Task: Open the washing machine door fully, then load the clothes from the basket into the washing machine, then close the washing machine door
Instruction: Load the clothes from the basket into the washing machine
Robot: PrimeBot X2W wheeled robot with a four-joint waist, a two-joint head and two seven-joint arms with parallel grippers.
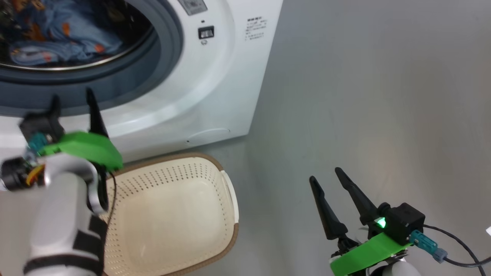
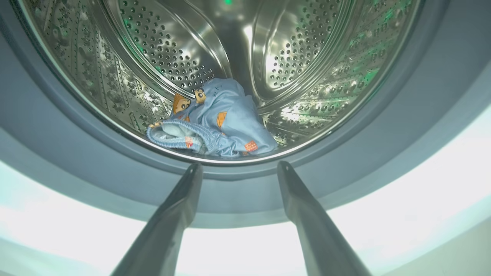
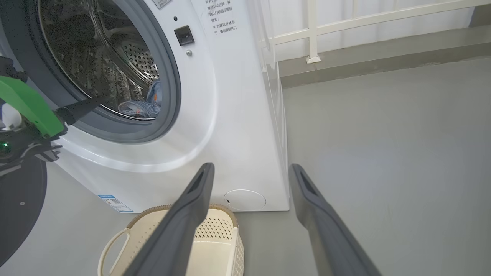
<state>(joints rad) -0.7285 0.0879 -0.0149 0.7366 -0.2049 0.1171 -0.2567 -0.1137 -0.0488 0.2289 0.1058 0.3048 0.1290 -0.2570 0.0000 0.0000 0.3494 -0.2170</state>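
Note:
The washing machine (image 1: 215,76) stands with its drum uncovered, and the light blue clothes (image 1: 57,34) lie inside on the drum floor (image 2: 215,119). My left gripper (image 1: 73,95) is open and holds nothing, its fingertips just outside the grey seal at the bottom of the opening (image 2: 239,165). The cream basket (image 1: 207,158) sits on the floor in front of the machine with nothing in it. My right gripper (image 1: 326,175) is open and holds nothing, hovering over the floor to the basket's right (image 3: 251,167). The washing machine door (image 3: 15,207) is swung wide at the left.
Grey floor (image 1: 364,96) stretches to the right of the machine. A white railing (image 3: 312,34) and a low kerb run behind it. A round cover (image 3: 244,199) sits low on the machine front, just behind the basket (image 3: 215,237).

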